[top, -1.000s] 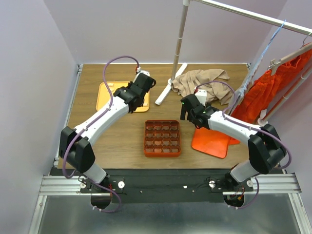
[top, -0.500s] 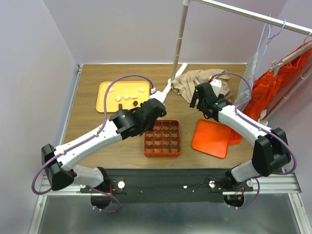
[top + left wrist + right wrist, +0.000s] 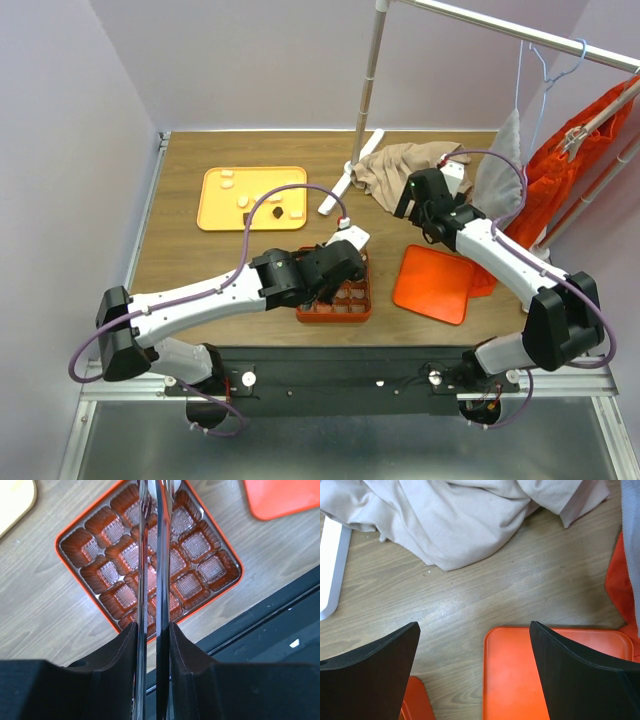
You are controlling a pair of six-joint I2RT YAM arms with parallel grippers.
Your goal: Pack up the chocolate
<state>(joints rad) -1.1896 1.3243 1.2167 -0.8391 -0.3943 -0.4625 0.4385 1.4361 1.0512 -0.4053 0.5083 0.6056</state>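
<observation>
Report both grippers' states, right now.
Left gripper: closed on a pale lump, seemingly a chocolate, above the gridded box.
Right gripper: open, empty.

Tray [image 3: 215, 210] with chocolate [image 3: 243, 201] behind-left of box [image 3: 355, 298]

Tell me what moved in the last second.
The left gripper swung from the yellow tray to over the gridded box, fingers nearly shut; whether they hold a chocolate is unclear. The right gripper, open, drew back from the orange lid toward the cloth. Box, tray and lid stayed put.
</observation>
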